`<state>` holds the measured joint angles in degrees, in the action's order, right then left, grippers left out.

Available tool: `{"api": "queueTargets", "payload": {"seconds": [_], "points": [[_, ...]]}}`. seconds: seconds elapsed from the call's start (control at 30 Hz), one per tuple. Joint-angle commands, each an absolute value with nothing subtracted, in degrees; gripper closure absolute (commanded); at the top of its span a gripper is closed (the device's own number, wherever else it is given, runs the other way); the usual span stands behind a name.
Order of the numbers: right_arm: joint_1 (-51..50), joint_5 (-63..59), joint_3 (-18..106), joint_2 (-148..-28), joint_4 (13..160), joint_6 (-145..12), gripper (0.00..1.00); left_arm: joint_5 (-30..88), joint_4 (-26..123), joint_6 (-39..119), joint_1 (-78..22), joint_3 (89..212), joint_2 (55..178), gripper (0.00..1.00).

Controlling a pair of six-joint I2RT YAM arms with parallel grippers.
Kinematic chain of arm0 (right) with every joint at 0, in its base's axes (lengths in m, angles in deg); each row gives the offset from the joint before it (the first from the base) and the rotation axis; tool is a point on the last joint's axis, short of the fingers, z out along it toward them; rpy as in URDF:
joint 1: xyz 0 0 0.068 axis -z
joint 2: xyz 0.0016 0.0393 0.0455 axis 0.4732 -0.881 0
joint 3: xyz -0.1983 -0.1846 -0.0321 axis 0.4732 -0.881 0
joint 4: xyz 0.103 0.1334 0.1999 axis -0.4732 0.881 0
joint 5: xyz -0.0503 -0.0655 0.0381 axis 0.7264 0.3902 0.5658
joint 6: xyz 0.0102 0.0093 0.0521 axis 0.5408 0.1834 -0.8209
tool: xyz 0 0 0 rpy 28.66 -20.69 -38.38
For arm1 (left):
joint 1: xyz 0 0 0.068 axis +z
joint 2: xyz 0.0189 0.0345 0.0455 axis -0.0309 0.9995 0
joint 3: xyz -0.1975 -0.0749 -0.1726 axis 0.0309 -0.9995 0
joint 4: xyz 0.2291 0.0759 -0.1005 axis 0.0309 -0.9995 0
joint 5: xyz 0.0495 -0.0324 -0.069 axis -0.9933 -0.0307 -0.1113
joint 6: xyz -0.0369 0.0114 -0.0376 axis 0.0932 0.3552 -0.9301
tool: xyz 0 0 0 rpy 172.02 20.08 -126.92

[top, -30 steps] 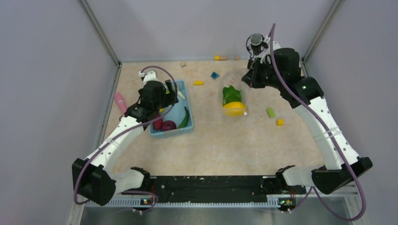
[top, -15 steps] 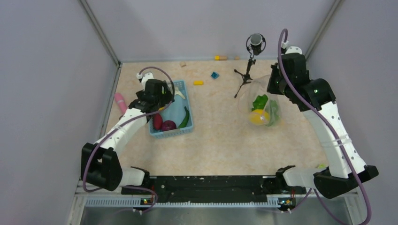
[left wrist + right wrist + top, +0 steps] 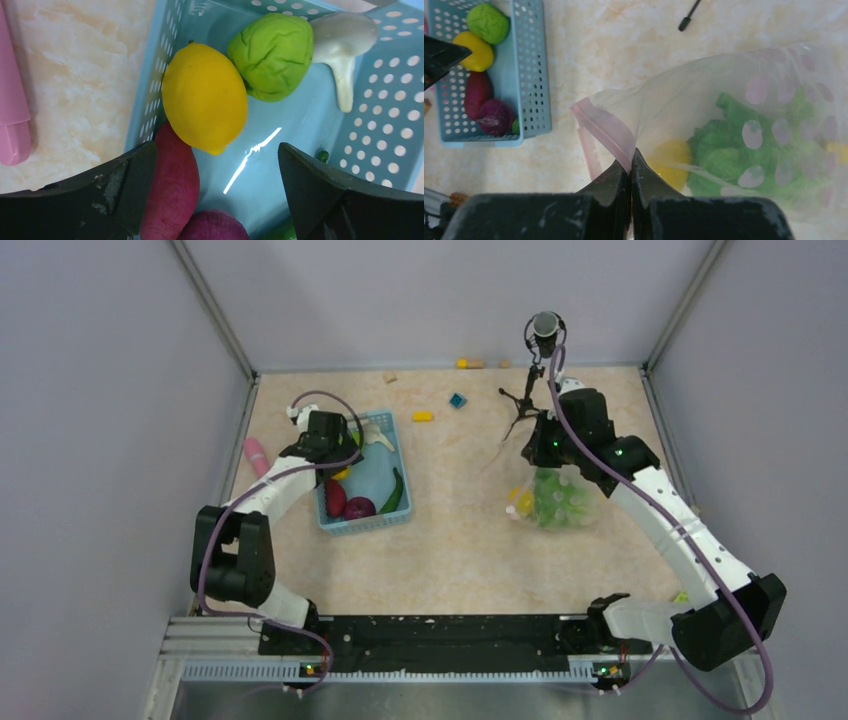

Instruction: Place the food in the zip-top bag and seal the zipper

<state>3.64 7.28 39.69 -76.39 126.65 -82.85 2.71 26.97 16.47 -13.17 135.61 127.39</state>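
My right gripper (image 3: 630, 167) is shut on the pink zipper (image 3: 606, 130) of the clear zip-top bag (image 3: 704, 95), holding it up at the mouth. Green lettuce (image 3: 734, 150) and a yellow citrus (image 3: 669, 157) lie inside the bag (image 3: 550, 502). The left gripper (image 3: 217, 195) hangs open over the light blue basket (image 3: 150, 100) with nothing between its fingers. Below it lie a yellow lemon (image 3: 205, 97), a green cabbage (image 3: 272, 55), a white piece (image 3: 345, 45) and red-purple pieces (image 3: 172, 190). A dark green chili pepper (image 3: 396, 492) rests along the basket's right side.
A pink stick (image 3: 256, 457) lies left of the basket, near the left wall. A small microphone tripod (image 3: 535, 370) stands just behind the right gripper (image 3: 545, 450). Small blocks, yellow (image 3: 423, 417) and blue (image 3: 457, 400), sit at the back.
The right arm has swung the bag from the middle a little to the right. The left arm has folded back, its gripper still over the basket's far left corner.
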Motion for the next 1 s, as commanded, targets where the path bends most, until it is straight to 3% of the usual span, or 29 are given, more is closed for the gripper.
{"api": "queueTargets", "payload": {"seconds": [0.0, 0.6, 0.97], "points": [[3.3, -1.2, 37.3, -74.1, 114.4, -83.9, 1.0, 5.9, 31.4, 15.3, -11.4, 137.7, 130.1, 0.05], [3.3, -3.4, 31.4, -71.2, 109.4, -83.6, 1.0, 2.1, 27.5, 13.5, -11.0, 145.4, 141.0, 0.09], [3.2, -1.8, 30.6, -70.0, 109.5, -83.0, 1.0, 3.9, 28.3, 13.5, -11.1, 146.4, 143.7, 0.2]]}}
